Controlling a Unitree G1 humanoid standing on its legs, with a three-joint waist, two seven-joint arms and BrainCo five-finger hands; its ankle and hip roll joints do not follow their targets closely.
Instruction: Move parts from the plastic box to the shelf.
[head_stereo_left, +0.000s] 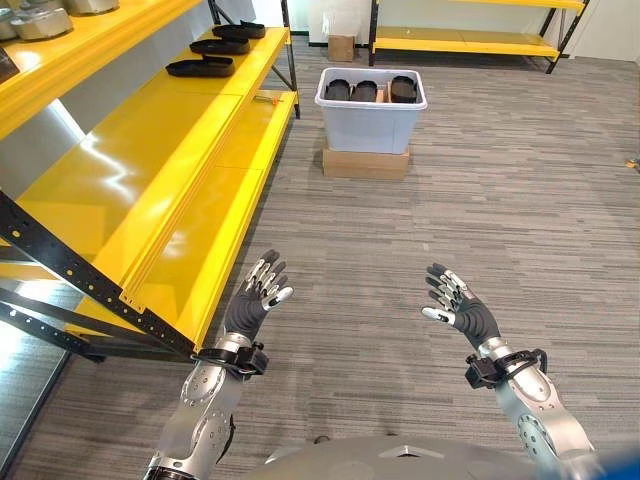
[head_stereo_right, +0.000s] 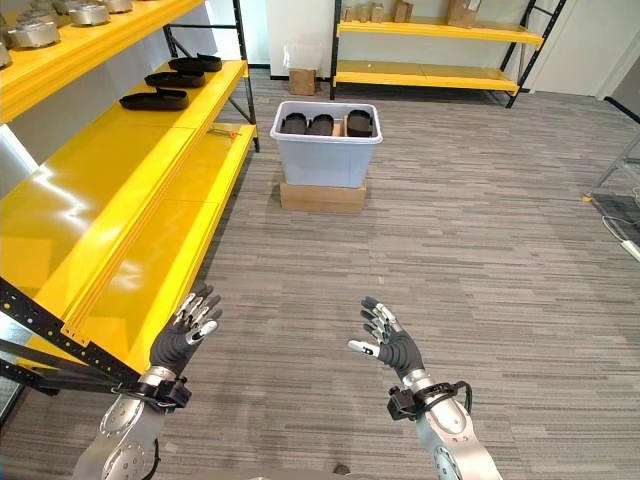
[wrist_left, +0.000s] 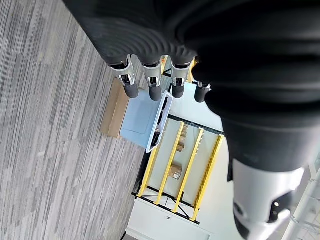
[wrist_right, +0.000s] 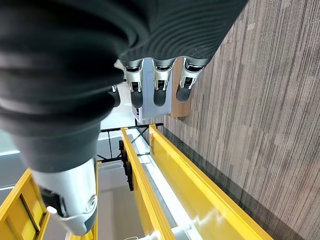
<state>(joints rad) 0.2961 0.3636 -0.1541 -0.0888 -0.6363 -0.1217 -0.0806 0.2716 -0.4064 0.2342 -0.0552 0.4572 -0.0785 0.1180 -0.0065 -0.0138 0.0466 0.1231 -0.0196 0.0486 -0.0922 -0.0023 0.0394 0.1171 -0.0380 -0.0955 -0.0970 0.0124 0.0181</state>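
Left eye view: the left hand (head_stereo_left: 258, 297) and right hand (head_stereo_left: 457, 305) are hovering low in frame, fingers spread, holding nothing. The plastic box (head_stereo_left: 371, 112) is sitting upper centre on a cardboard base (head_stereo_left: 365, 163), dark parts (head_stereo_left: 365, 91) inside; closing in squarely looks best. Right eye view: the yellow shelf (head_stereo_right: 120, 200) is running along the left, already carrying black trays (head_stereo_right: 154, 100); open carpet (head_stereo_right: 480, 230) ahead. Wrist views: fingers straight, empty.

Head eyes: you look down from above, forward over the carpet (head_stereo_left: 480, 200) | both share the plastic box (head_stereo_left: 370, 115) and yellow shelf (head_stereo_left: 170, 170) | left wrist: very close along its fingers (wrist_left: 152, 85) toward the box | right wrist: close past fingers (wrist_right: 160, 87), facing the shelf edge.
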